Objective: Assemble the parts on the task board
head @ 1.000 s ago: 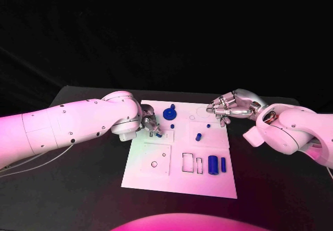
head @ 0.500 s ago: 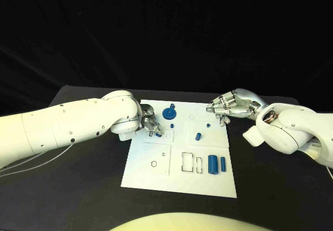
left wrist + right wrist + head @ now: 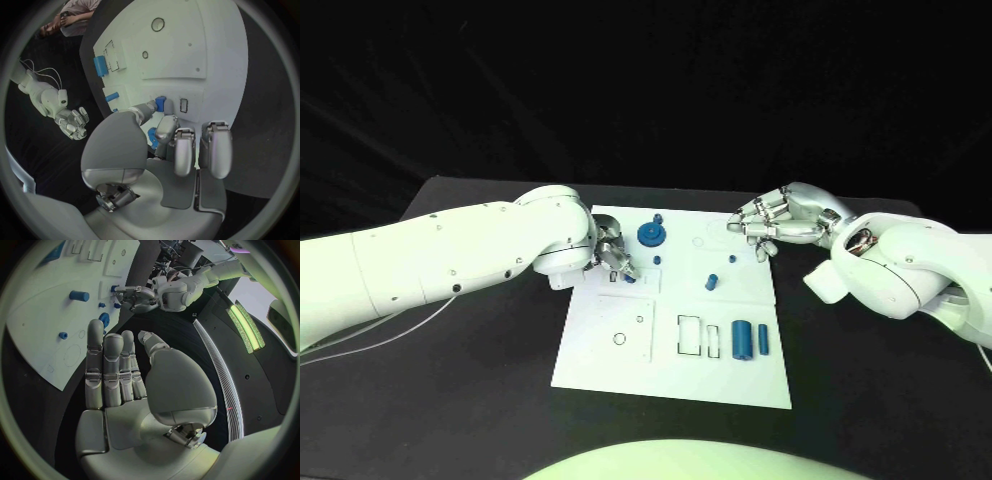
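two bulky white arms, shells dotted with small dark screws; thin pale cables (image 3: 372, 335) trail under left arm; silver segmented-fingered hands, left hand (image 3: 613, 262), right hand (image 3: 773, 225).

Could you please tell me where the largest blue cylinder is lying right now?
In the head view, the large blue cylinder lies at the task board's near right part, between a slim blue bar and an outlined slot.

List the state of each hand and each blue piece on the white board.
Left hand: pinching a small blue piece over the board.
Right hand: open, holding nothing, at the board's far corner.
Round blue piece: standing on the board.
Large blue cylinder: lying flat.
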`<state>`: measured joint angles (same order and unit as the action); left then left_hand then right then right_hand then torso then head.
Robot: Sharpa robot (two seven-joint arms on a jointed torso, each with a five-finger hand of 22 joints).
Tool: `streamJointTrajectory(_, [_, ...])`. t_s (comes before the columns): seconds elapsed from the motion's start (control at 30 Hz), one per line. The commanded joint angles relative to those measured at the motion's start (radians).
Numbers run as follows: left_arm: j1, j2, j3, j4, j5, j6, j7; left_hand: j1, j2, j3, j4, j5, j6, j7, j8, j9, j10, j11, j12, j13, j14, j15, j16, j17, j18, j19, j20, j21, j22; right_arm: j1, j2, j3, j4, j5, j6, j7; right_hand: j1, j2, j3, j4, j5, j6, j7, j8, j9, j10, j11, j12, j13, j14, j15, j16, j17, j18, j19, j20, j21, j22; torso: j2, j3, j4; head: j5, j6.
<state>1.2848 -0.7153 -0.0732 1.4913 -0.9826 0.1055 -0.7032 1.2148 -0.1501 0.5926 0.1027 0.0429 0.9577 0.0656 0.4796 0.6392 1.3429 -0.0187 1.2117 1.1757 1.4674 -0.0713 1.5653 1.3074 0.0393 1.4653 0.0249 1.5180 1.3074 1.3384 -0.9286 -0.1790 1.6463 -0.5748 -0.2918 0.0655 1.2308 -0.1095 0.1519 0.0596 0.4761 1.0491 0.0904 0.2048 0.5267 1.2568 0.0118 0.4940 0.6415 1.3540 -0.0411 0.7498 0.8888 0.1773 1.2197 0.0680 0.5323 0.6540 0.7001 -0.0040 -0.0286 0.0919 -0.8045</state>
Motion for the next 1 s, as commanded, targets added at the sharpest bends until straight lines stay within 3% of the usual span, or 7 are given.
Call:
streamJointTrajectory(0.03, [-0.001,0.007,0.0,0.001,0.018,0.033,-0.023,-0.014,0.004,0.103,-0.098,0.006,0.01,-0.02,0.006,0.004,0.006,-0.005,0.003,0.001,0.103,-0.009,0.006,0.263,-0.016,0.06,-0.005,0.002,0.155,-0.001,0.0,0.0,0.003,-0.006,0.017,0.003,0.003,0.009,0.001,0.008,0.0,-0.009,0.001,0.003,0.001,-0.007,0.003,0.005,0.001,-0.009,0.0,0.0,0.0,0.004,-0.008,0.001,0.004,0.001,0.0,0.0006,0.0002,-0.001,-0.003])
streamJointTrajectory(0.4, [-0.001,0.012,-0.001,-0.006,0.021,0.047,-0.025,-0.062,0.012,0.08,-0.083,0.006,0.024,-0.026,0.023,0.017,0.013,-0.01,0.008,0.007,0.103,-0.013,0.006,0.263,-0.016,0.06,-0.008,0.003,0.156,-0.001,-0.001,0.0,0.003,-0.006,0.019,0.005,0.003,0.009,0.001,0.008,0.0,-0.009,0.001,0.003,0.001,-0.007,0.003,0.005,0.001,-0.009,0.0,0.0,0.0,0.004,-0.008,0.001,0.004,0.001,-0.001,0.0,0.0003,-0.004,-0.005])
streamJointTrajectory(0.5, [-0.001,0.013,-0.001,-0.008,0.022,0.04,-0.026,-0.095,0.022,0.051,-0.061,0.005,0.029,-0.026,0.029,0.022,0.015,-0.01,0.01,0.009,0.103,-0.014,0.006,0.263,-0.017,0.061,-0.009,0.003,0.158,-0.001,-0.001,0.0,0.003,-0.006,0.018,0.006,0.004,0.009,0.001,0.008,0.0,-0.01,0.001,0.004,0.002,-0.008,0.003,0.005,0.002,-0.01,0.0,-0.002,-0.001,0.004,-0.009,0.001,0.005,0.002,-0.001,-0.0003,0.0002,-0.005,-0.004])
streamJointTrajectory(0.7, [-0.001,0.013,-0.001,-0.012,0.022,0.029,-0.026,-0.162,0.021,-0.033,-0.014,0.005,0.036,-0.025,0.038,0.028,0.017,-0.008,0.015,0.014,0.103,-0.012,0.006,0.263,-0.017,0.062,-0.009,0.004,0.16,-0.001,-0.002,0.0,0.003,-0.005,0.018,0.007,0.004,0.009,0.001,0.008,0.0,-0.01,0.001,0.004,0.002,-0.008,0.003,0.005,0.002,-0.01,0.0,-0.002,-0.001,0.004,-0.009,0.001,0.005,0.002,-0.001,-0.0006,0.0008,-0.006,-0.003])
streamJointTrajectory(0.83, [-0.001,0.01,-0.001,-0.012,0.022,0.023,-0.026,-0.203,0.0,-0.111,0.011,0.005,0.038,-0.022,0.04,0.031,0.016,-0.006,0.017,0.016,0.103,-0.01,0.006,0.263,-0.017,0.062,-0.008,0.004,0.16,-0.001,-0.003,0.0,0.003,-0.005,0.018,0.008,0.004,0.009,0.001,0.008,-0.001,-0.011,0.001,0.004,0.003,-0.008,0.003,0.005,0.003,-0.011,0.0,-0.006,-0.003,0.004,-0.009,0.001,0.005,0.002,-0.001,-0.0009,0.0009,-0.007,-0.002])
streamJointTrajectory(1.0, [-0.002,0.006,0.0,-0.011,0.023,0.017,-0.024,-0.209,0.001,-0.21,0.03,0.005,0.036,-0.022,0.038,0.031,0.014,-0.006,0.019,0.02,0.103,-0.011,0.006,0.263,-0.017,0.062,-0.008,0.003,0.16,-0.001,-0.003,0.0,0.001,-0.005,0.018,0.008,0.004,0.009,0.001,0.008,-0.001,-0.011,0.001,0.004,0.003,-0.009,0.003,0.005,0.003,-0.013,0.0,-0.008,-0.005,0.004,-0.01,0.001,0.005,0.002,-0.001,-0.0011,0.0012,-0.008,0.0])
